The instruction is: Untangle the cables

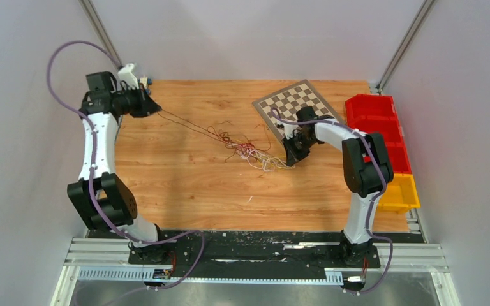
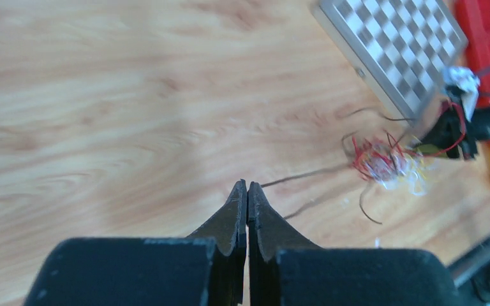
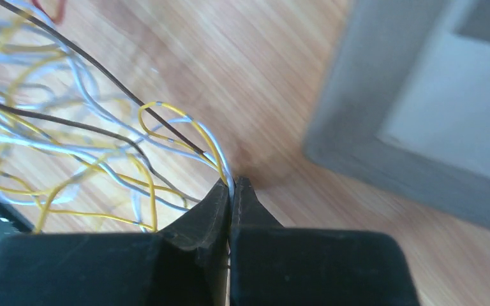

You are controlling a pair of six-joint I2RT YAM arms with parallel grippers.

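The cables (image 1: pixel 250 150) lie as a loose tangle of red, dark brown, yellow and white wires in the middle of the wooden table. My left gripper (image 1: pixel 155 108) is at the far left, shut on a dark brown wire (image 1: pixel 188 125) that runs taut to the tangle; in the left wrist view the wire (image 2: pixel 303 174) leaves the shut tips of the left gripper (image 2: pixel 247 185) towards the tangle (image 2: pixel 383 160). My right gripper (image 1: pixel 289 159) is at the tangle's right edge, shut on white and yellow wires (image 3: pixel 214 148) that enter between the tips of the right gripper (image 3: pixel 232 183).
A checkerboard plate (image 1: pixel 296 105) lies at the back, right of the tangle and beside my right wrist. Red bins (image 1: pixel 378 121) and a yellow bin (image 1: pixel 400 191) line the right edge. A small white scrap (image 1: pixel 250 199) lies on the table in front of the tangle.
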